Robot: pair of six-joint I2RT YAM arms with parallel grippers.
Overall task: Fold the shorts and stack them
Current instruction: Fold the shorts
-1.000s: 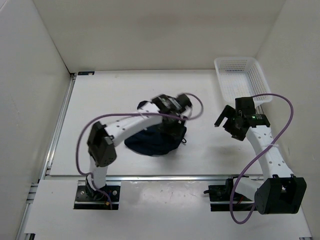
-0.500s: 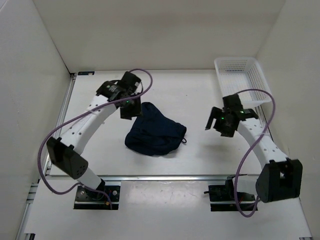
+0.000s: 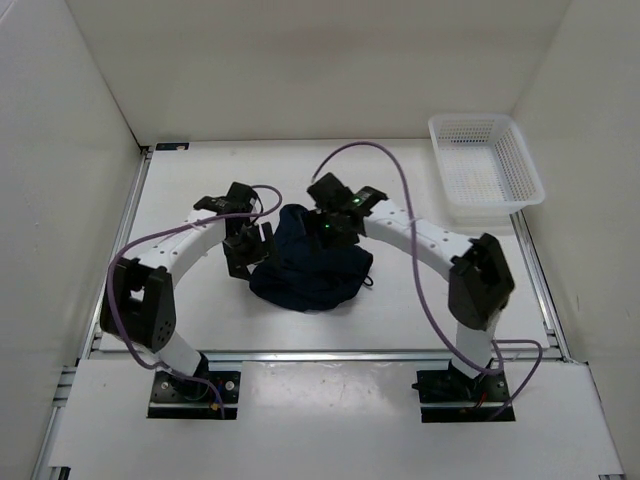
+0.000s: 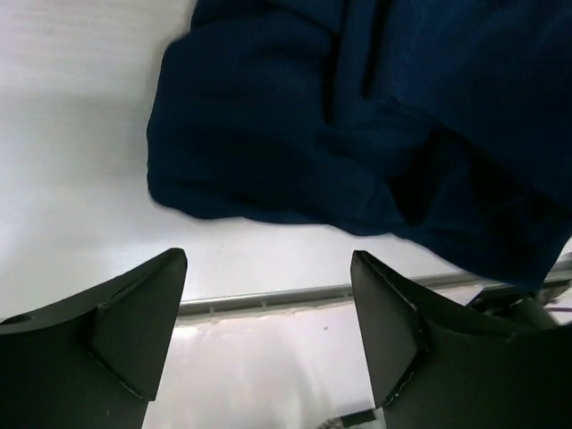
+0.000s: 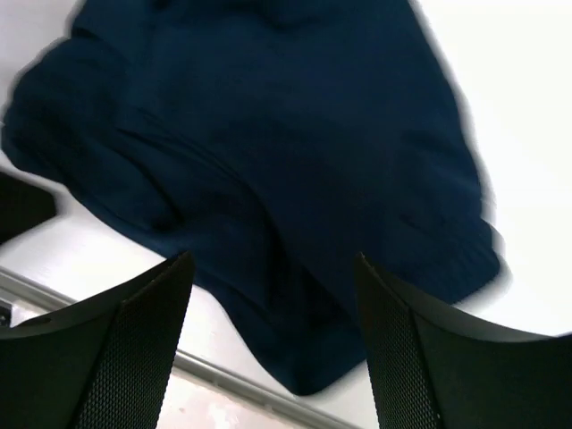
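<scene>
Shorts (image 3: 310,268) lie in a crumpled dark navy heap mid-table (image 3: 400,305), between the 2 arms; not folded; I can't pick out waistband or leg openings in the folds. A thin dark loop at the heap's right edge looks like the drawstring (image 3: 368,281); too small to be sure.

Left gripper (image 4: 268,268): fingers spread wide, nothing between them; it sits just beside the heap's left edge; its wrist view cuts the cloth off at the top and right.

Right gripper (image 5: 274,264): fingers also spread, over the far side of the heap; from above it hides part of the cloth's far edge. Its wrist view is blurred at the cloth's outline; I can't tell whether the tips touch the fabric.

White mesh basket (image 3: 470,119) sits at the far right corner, well apart from the shorts.
</scene>
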